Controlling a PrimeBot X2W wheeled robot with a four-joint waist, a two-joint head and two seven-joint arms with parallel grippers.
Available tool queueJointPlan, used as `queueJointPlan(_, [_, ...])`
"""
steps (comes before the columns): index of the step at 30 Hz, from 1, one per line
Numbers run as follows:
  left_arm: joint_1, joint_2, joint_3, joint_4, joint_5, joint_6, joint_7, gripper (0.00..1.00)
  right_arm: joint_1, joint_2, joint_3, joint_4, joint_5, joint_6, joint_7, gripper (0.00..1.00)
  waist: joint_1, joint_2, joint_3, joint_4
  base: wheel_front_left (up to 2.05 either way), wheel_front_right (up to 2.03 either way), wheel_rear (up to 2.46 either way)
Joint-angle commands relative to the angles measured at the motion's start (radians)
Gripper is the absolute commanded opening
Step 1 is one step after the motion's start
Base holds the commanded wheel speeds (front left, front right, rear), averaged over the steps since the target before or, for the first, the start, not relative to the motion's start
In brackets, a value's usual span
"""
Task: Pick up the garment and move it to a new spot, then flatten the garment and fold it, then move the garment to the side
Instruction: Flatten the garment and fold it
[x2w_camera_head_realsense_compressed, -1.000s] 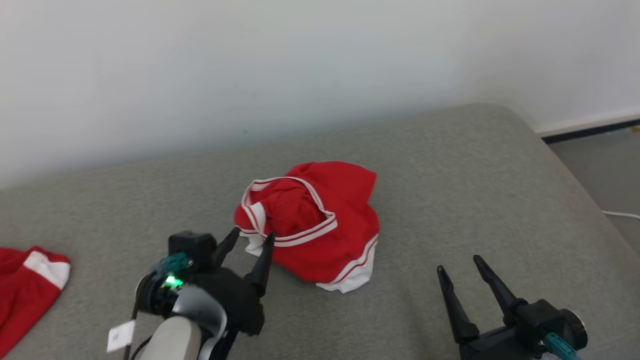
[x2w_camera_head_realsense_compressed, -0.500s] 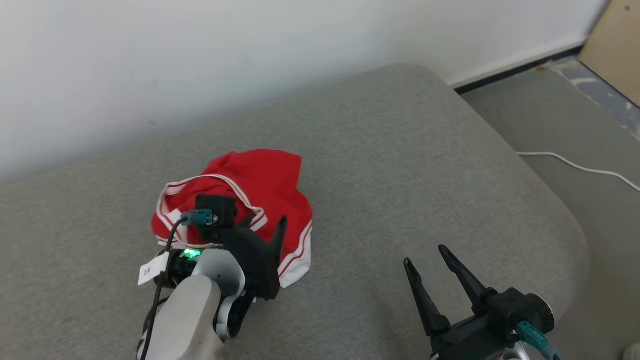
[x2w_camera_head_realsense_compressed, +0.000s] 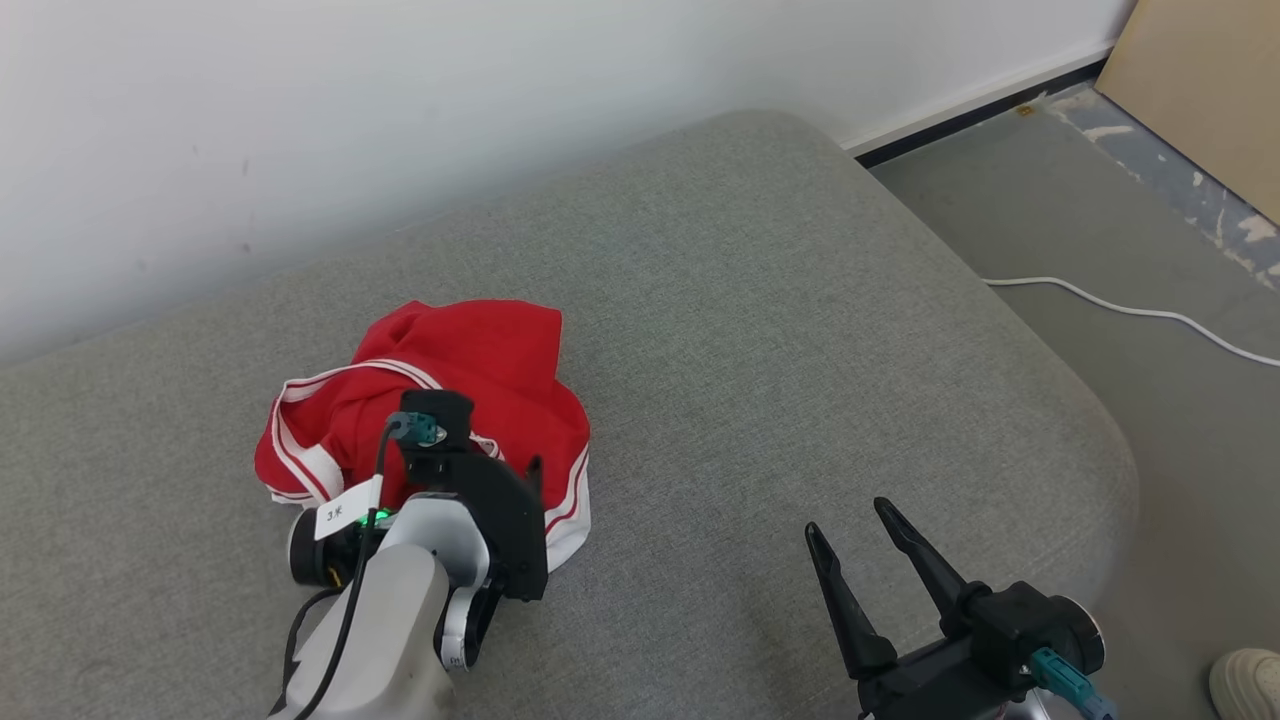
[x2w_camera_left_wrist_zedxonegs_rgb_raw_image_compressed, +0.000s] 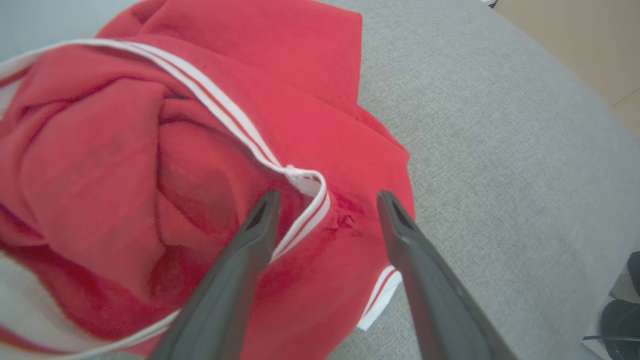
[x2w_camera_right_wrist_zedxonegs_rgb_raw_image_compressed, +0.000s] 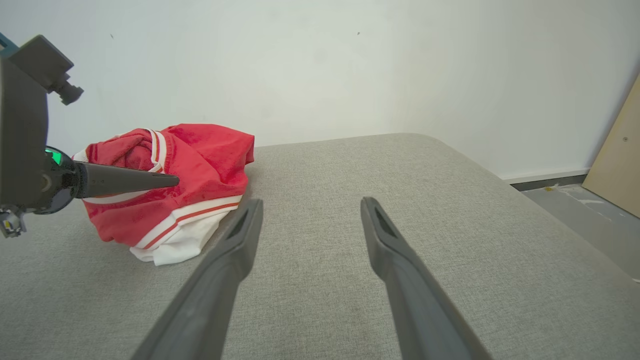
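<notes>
Red garment with white-and-red striped trim sits bunched in a heap on the grey cushioned surface, toward its back-left part, close to the white wall. A white hem sticks out at the heap's near lower edge.

Left hand: fingers spread wide, nothing pinched. In the left wrist view both tips point down at the heap's near right side, with a striped trim loop lying between them. The left fingertip overlaps the red folds, the other sits over plain red cloth near the edge. Cannot tell if the tips touch the fabric. Right wrist view shows one left finger lying sideways across the front of the heap. Pale forearm carries a white tag and a green light.

Right hand: fingers spread, empty, low at the front right of the cushion, well apart from the garment, pointing toward the wall over bare grey fabric.

Right of the cushion: grey floor, a white cable lying across it, a tan board against the wall, and a pale shoe at the corner.
</notes>
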Motion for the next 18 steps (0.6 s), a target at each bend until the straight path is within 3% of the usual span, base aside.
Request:
queueJointPlan(1, [-0.022, 0.001, -0.011, 0.001, 0.0, -0.016, -0.008, 0.08, -0.001, 0.002, 0.003, 0.001, 0.004, 0.001, -0.001, 1.0, -0.0001, -0.0001, -0.001, 0.003, 0.0, 0.0, 0.0])
queueJointPlan(2, [-0.026, 0.001, -0.017, 0.003, -0.005, -0.029, -0.015, 0.0, -0.003, 0.002, 0.005, 0.001, 0.005, 0.001, -0.001, 1.0, -0.0001, -0.0001, -0.001, 0.004, 0.0, 0.0, 0.0])
queueJointPlan(11, [-0.084, -0.001, -0.068, 0.031, -0.041, -0.059, -0.081, 0.0, -0.015, -0.005, 0.005, -0.005, 0.011, 0.001, -0.001, 1.0, -0.0001, -0.0001, 0.013, 0.006, 0.0, 0.0, 0.0])
queueJointPlan(18, [-0.22, -0.001, -0.148, -0.14, -0.177, -0.077, -0.278, 0.0, -0.005, 0.002, -0.015, -0.004, 0.003, 0.001, -0.001, 1.0, -0.0001, -0.0001, 0.019, 0.027, 0.0, 0.0, 0.0])
